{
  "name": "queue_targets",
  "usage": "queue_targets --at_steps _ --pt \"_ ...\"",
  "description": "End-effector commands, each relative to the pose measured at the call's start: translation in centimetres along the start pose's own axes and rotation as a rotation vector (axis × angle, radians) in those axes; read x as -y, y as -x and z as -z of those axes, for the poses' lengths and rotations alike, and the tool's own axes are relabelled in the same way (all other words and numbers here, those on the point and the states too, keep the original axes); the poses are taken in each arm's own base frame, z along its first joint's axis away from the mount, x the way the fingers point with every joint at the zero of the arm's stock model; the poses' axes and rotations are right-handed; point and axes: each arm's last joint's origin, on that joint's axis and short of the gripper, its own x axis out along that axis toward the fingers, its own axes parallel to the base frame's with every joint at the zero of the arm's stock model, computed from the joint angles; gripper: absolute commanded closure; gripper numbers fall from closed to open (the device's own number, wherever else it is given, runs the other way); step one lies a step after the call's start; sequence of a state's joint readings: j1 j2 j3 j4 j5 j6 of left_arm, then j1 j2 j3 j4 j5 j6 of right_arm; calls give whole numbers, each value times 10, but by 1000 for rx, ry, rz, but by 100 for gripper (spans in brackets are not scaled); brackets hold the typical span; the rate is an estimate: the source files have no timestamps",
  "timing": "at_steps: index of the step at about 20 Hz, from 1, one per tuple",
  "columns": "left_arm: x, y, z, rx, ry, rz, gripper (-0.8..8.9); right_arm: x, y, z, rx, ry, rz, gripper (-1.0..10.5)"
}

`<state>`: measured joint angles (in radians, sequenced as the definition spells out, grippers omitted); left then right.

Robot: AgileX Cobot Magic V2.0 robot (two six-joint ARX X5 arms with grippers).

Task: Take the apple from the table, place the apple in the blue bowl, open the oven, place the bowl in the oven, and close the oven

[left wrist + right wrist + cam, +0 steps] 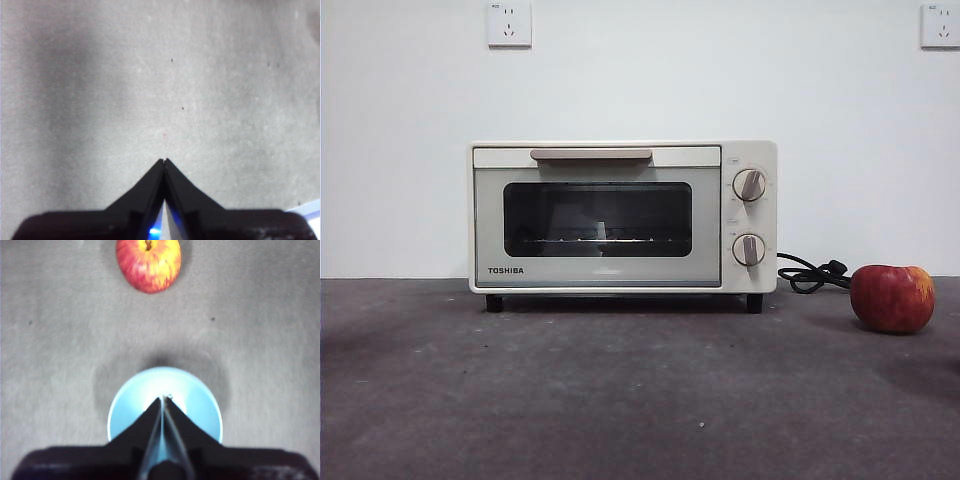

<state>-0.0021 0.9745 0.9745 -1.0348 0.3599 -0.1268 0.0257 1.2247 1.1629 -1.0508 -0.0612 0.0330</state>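
Note:
The cream-white TOSHIBA oven (623,217) stands at the back of the table (620,400) with its dark glass door closed. The red apple (892,298) rests on the table to the oven's right, beside the black cord. In the right wrist view the apple (148,263) lies beyond the blue bowl (200,400), and my right gripper (164,399) hangs shut above the empty bowl. The bowl is out of the front view. My left gripper (164,161) is shut over bare table, holding nothing.
A black power cord (812,274) coils behind the oven's right side, close to the apple. Two wall sockets sit high on the white wall (400,150).

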Motion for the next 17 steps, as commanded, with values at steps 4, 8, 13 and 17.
queue_targets --at_steps 4,8,13,17 --pt "3 -10 -5 -31 -44 20 818 0 -29 -46 -61 6 -2 780" --pt "7 -12 -7 -9 -73 34 818 -3 -54 -74 -108 8 -56 588" --pt "10 -13 -7 -10 -92 44 818 -9 -97 -98 -173 28 -61 255" --pt "11 -13 -8 0 -97 47 818 -15 -133 -109 -191 42 -63 245"
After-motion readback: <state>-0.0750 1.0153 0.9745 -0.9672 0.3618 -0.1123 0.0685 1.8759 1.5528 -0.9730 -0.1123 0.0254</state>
